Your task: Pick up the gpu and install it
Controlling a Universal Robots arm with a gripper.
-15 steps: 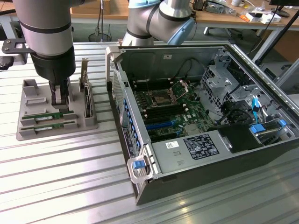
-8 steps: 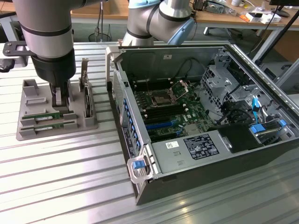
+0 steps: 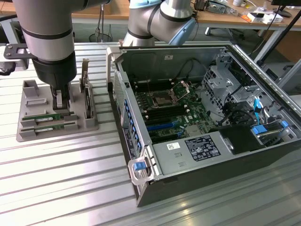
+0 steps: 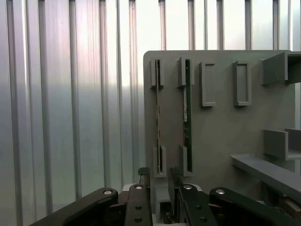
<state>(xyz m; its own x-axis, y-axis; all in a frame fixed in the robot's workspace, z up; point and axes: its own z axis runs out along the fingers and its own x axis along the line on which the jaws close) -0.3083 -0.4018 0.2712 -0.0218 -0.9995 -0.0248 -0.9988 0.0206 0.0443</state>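
Your gripper hangs released and empty over the holder. A memory stick stands on edge in its slot, in line with the gap between the jaws. A second stick sits just beside it, so a skewed descent could nip both or jam a finger on the slot wall.

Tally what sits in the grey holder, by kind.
green sticks: 2
upright dark card: 1
Total: 3
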